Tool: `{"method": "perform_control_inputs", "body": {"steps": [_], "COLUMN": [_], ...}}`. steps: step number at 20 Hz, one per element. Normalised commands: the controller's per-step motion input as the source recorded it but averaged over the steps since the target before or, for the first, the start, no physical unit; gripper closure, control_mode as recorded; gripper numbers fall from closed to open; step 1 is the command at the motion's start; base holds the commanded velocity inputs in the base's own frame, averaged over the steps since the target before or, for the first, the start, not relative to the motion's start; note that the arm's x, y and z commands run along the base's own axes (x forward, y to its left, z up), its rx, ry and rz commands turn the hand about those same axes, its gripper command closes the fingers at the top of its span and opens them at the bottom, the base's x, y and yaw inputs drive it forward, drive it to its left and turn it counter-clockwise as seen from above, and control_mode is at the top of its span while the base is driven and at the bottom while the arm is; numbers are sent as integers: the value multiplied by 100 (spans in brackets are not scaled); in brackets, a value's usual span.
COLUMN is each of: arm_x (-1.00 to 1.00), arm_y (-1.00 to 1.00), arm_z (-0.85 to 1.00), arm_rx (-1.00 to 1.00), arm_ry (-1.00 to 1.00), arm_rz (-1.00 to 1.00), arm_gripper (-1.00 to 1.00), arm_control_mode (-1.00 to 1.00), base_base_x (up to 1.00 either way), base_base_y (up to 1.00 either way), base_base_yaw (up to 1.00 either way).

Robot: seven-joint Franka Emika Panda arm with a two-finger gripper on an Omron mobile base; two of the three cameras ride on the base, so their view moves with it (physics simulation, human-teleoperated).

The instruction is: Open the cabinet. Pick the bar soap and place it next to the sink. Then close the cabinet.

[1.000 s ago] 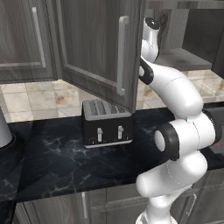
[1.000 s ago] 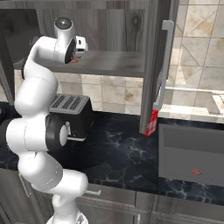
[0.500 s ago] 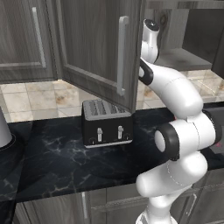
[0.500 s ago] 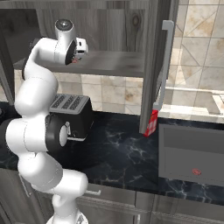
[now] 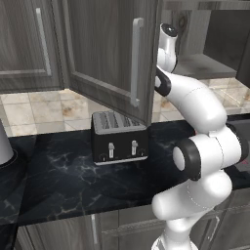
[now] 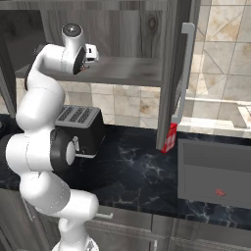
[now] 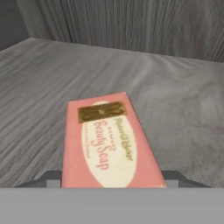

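Note:
The cabinet [image 6: 122, 71] stands with both doors swung open, and my arm reaches onto its pale grey shelf [image 7: 175, 100]. The bar soap [image 7: 109, 140], a pink block with a cream oval label, lies flat on that shelf. My gripper [image 7: 111, 180] straddles the soap's near end. One dark fingertip [image 7: 46, 178] sits against each long side with no gap showing. From the right base view my gripper [image 6: 90, 55] is at the shelf's left part. The sink [image 6: 211, 147] is set in the counter at the right.
A black toaster [image 5: 119, 136] stands on the black marbled counter below the shelf. The left door [image 5: 105, 53] hangs open beside my arm. The right door [image 6: 174, 73] juts out over a slim red-and-white bottle [image 6: 170, 138] near the sink.
The arm stays reaching into the cabinet with hardly any shift. Doors, toaster and bottle are where they were.

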Motion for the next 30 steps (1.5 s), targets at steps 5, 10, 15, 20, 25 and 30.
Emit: {"method": "perform_control_inputs", "body": {"steps": [5,10,15,20,25,30], "arm_x": [0,-18,-68,-72,-74,-61], "arm_y": [0,-2,-33,-44,-38,-30], "arm_z": [0,0,0,0,0,0], "arm_rx": [0,1,4,2,1,0], "arm_ry": [0,0,-13,-17,-5,0], "arm_rz": [0,0,-3,-6,-5,-6], "arm_gripper": [100,100,100,100,100,100], "arm_control_mode": [-100,-100,-100,-100,-100,-100], "base_base_x": [0,0,0,0,0,0], "base_base_y": [0,0,0,0,0,0], "base_base_yaw": [0,0,0,0,0,0]}}
